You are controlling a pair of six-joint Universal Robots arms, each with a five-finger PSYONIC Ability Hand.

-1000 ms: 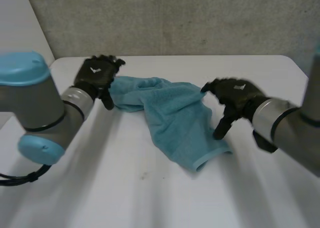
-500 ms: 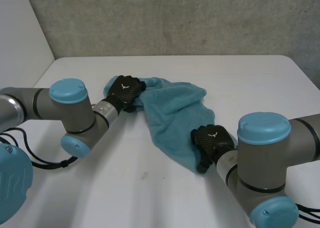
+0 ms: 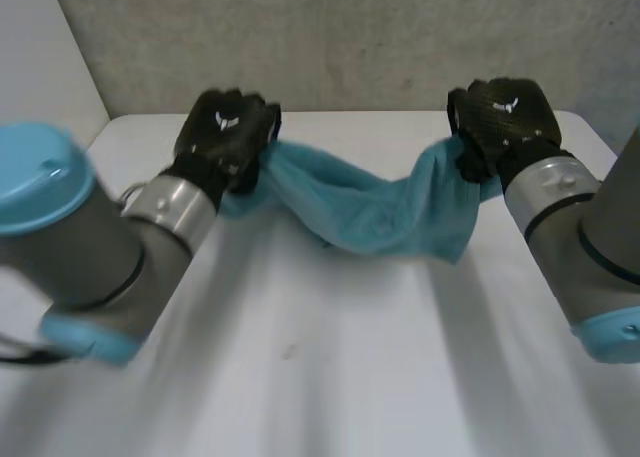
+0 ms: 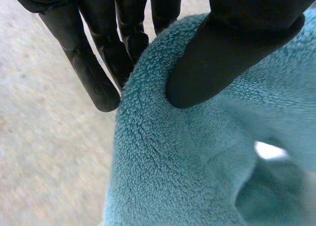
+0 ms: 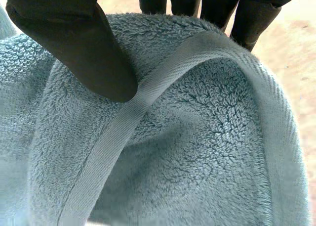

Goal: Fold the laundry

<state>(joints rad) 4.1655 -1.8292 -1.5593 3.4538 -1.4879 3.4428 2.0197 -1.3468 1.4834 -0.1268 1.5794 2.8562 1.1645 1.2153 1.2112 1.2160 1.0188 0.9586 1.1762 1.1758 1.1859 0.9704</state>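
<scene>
the towel [image 3: 370, 212] is pinched at each end by the left hand [image 3: 225, 137] and right hand [image 3: 505, 122]. its long axis is slung, sagging, between their fingers.

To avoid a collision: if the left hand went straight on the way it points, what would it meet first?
Probably the grey wall behind the table; nothing lies ahead of the left hand, which pinches the teal towel. Depth is unclear.

I watch through the head camera, high behind the robot, looking down across the white table [image 3: 300, 377] toward the grey wall [image 3: 350, 37]; both wrist cameras sit tight (terry loops showing) against the same teal towel [image 3: 370, 212].
</scene>
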